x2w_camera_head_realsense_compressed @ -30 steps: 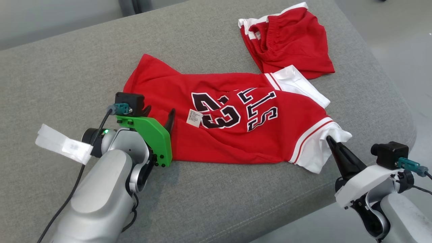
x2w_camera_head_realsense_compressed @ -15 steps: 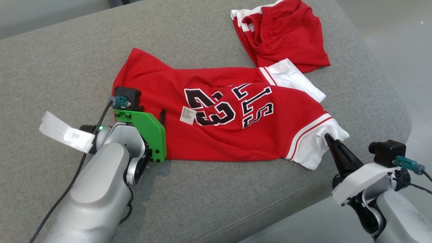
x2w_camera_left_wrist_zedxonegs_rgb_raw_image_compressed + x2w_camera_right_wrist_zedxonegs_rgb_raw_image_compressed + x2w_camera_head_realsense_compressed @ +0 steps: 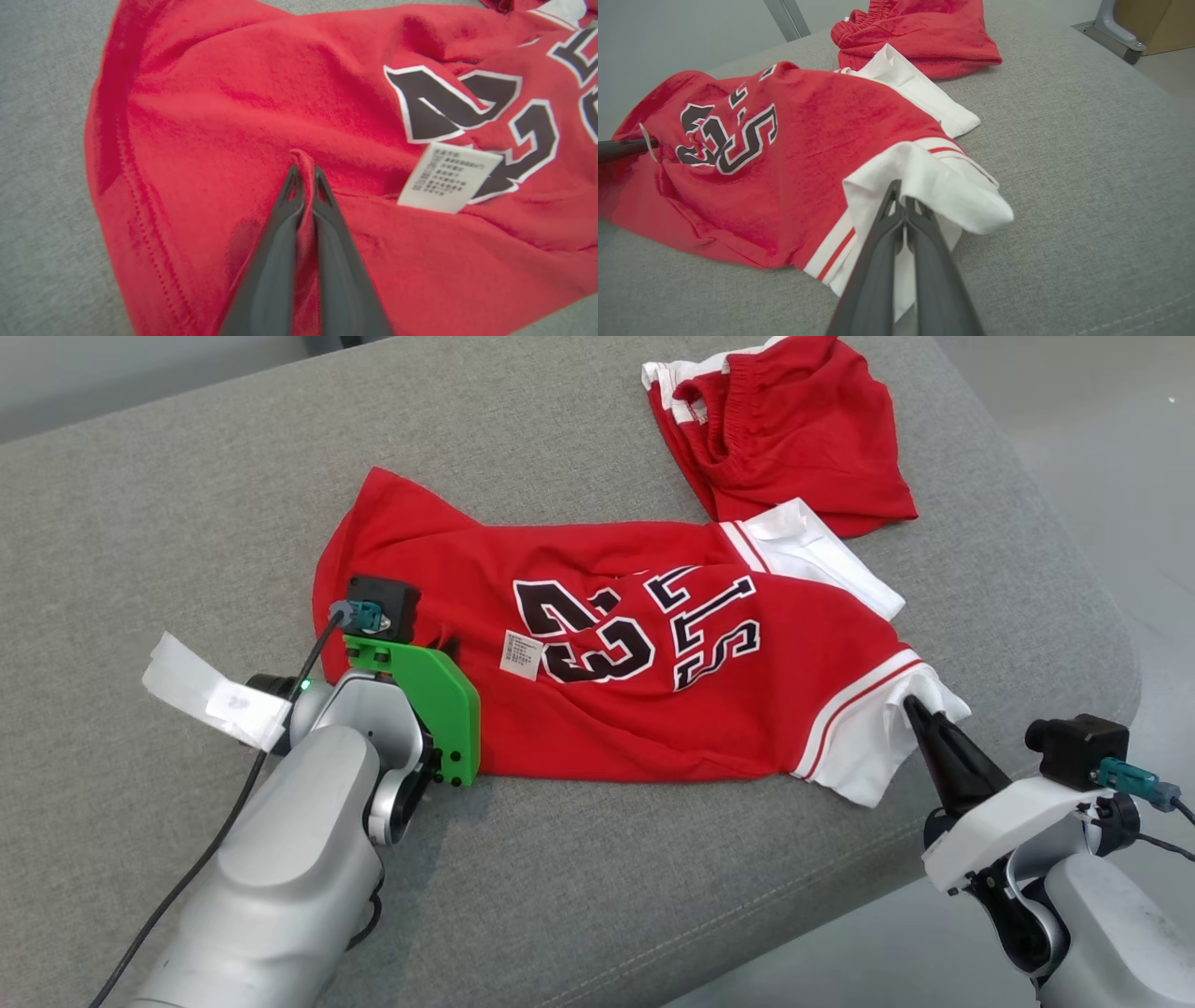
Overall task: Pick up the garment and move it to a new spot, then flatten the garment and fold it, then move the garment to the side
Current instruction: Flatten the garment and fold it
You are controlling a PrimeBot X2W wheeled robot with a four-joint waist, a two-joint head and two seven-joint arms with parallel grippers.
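1. While the red jersey (image 3: 644, 728) lies rumpled across the grey cushion (image 3: 653, 896), both hands are clamped on it: left hand (image 3: 304, 173) pinching a red fold at the hem end, right hand (image 3: 901, 196) pinching the white sleeve (image 3: 943, 186).
2. Step looks like the pick-up; grips set, no lift yet.
3. Next move needs both arms rising together, even tension so the cloth doesn't slip, clear of the red shorts (image 3: 794, 439) beyond.

we log red shorts (image 3: 794, 429) bunched, far right on grey cushion (image 3: 140, 523) | we see pale floor (image 3: 1120, 448) beyond cushion's right edge
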